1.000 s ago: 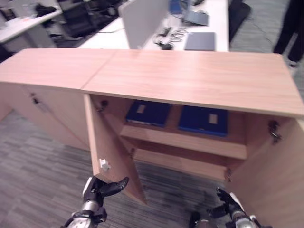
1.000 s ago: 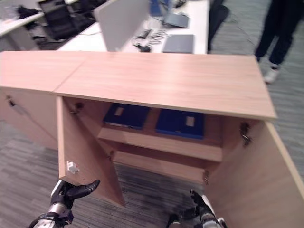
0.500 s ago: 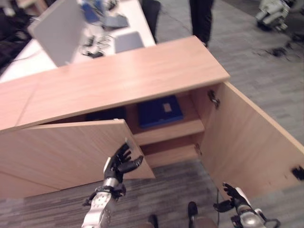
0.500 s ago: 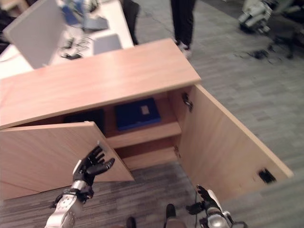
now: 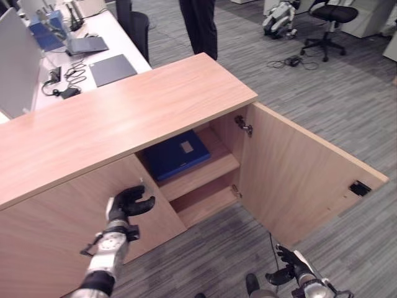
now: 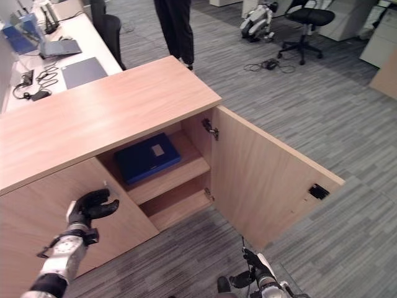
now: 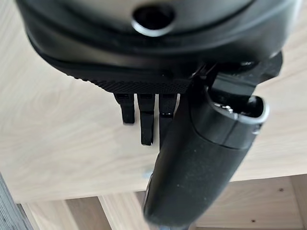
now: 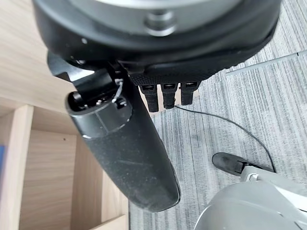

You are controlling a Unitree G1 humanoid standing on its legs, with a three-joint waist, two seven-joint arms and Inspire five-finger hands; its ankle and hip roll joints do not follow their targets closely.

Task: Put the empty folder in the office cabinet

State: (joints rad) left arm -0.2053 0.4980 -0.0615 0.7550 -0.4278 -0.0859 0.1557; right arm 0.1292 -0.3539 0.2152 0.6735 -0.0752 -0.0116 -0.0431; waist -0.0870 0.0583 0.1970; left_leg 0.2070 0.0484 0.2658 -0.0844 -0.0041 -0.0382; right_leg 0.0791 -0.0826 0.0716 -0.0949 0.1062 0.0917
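Observation:
A blue folder lies flat on the upper shelf of the wooden office cabinet. The cabinet's left door stands nearly closed. My left hand rests on that door's outer face near its top free corner, fingers loosely bent and thumb out; the left wrist view shows the fingers against the pale wood. The right door hangs wide open. My right hand is low over the carpet, below the right door, relaxed and holding nothing.
A person's dark legs stand behind the cabinet. A white desk with laptops and cables lies at the back left. An office chair and another robot on the floor are at the far right. Grey carpet surrounds the cabinet.
The camera has swung right. The left door has gone from half open to nearly closed with my left hand on it, hiding the cabinet's left half. My right hand stays low.

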